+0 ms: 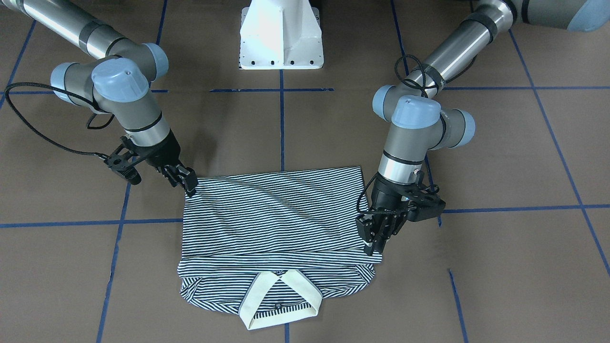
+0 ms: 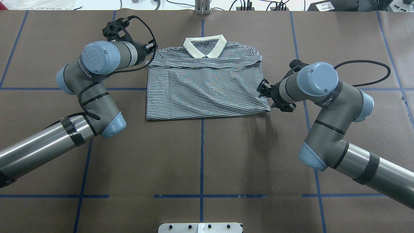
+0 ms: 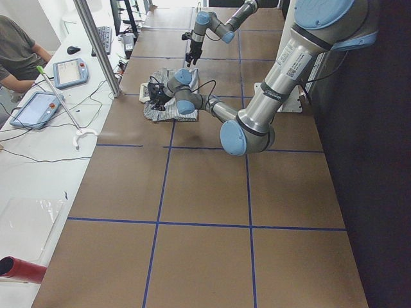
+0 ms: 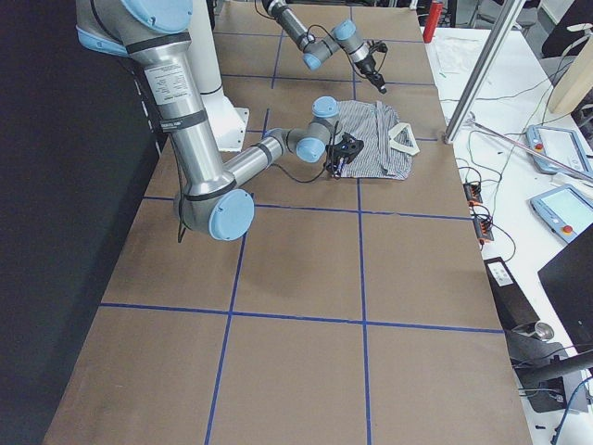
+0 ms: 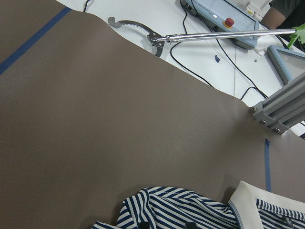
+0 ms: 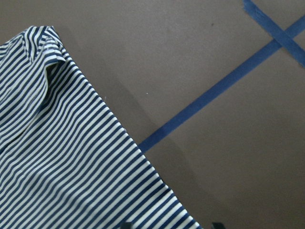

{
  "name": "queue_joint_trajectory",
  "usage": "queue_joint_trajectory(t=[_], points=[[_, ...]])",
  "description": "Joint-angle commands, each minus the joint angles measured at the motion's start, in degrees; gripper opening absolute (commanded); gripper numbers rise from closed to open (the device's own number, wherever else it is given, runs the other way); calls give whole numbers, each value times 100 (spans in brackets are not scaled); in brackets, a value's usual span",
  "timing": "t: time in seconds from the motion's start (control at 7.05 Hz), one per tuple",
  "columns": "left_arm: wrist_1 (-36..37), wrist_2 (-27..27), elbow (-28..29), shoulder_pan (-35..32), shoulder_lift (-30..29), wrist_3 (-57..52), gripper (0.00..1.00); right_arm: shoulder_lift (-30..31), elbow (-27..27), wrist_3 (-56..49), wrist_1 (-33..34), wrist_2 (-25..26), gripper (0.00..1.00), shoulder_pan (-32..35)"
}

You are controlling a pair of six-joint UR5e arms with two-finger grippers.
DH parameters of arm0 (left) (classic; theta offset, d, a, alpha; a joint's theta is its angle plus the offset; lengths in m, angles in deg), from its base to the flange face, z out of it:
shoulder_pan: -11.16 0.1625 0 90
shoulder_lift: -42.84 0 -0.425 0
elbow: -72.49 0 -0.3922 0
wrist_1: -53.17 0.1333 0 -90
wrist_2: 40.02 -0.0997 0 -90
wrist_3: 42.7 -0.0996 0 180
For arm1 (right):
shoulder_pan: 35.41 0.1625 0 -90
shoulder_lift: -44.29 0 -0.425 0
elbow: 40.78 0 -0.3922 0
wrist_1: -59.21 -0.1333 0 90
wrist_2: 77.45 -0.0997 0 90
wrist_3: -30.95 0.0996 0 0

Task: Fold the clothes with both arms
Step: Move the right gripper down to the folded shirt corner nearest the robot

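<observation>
My right claw [image 1: 189,186] hangs released at a corner of the polo shirt [image 1: 276,214], which lies folded flat on the table [image 1: 500,267]. My left claw [image 1: 376,245], at the opposite edge, is not gripping. Pinching only one layer, or snagging an edge, could skew the fold.

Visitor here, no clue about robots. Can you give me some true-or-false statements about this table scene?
1. The polo shirt has navy-and-white stripes and a cream collar. True.
2. The collar lies on the side nearest the white base. False: it lies on the side farthest from it.
3. The left gripper and the right gripper are at opposite sides of the shirt. True.
4. The shirt hangs in the air. False: it lies on the table.
</observation>
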State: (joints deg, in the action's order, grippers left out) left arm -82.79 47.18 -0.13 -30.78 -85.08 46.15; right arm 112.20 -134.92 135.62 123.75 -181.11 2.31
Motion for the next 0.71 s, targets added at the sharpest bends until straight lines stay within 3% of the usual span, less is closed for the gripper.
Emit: queue_joint_trajectory(t=[0.0,0.14,0.28,0.43,0.57], points=[[18,0,-42,36,48,79,37,73,1,106,-81,187,65,-185],[18,-9,-42,36,48,80,37,91,44,106,-90,250,64,-264],[26,-9,-42,36,56,80,37,91,53,106,-73,268,51,-283],[27,-9,-42,36,48,88,37,143,45,106,-64,259,9,-283],[35,-9,-42,36,48,114,38,291,-103,106,-90,250,0,-291]])
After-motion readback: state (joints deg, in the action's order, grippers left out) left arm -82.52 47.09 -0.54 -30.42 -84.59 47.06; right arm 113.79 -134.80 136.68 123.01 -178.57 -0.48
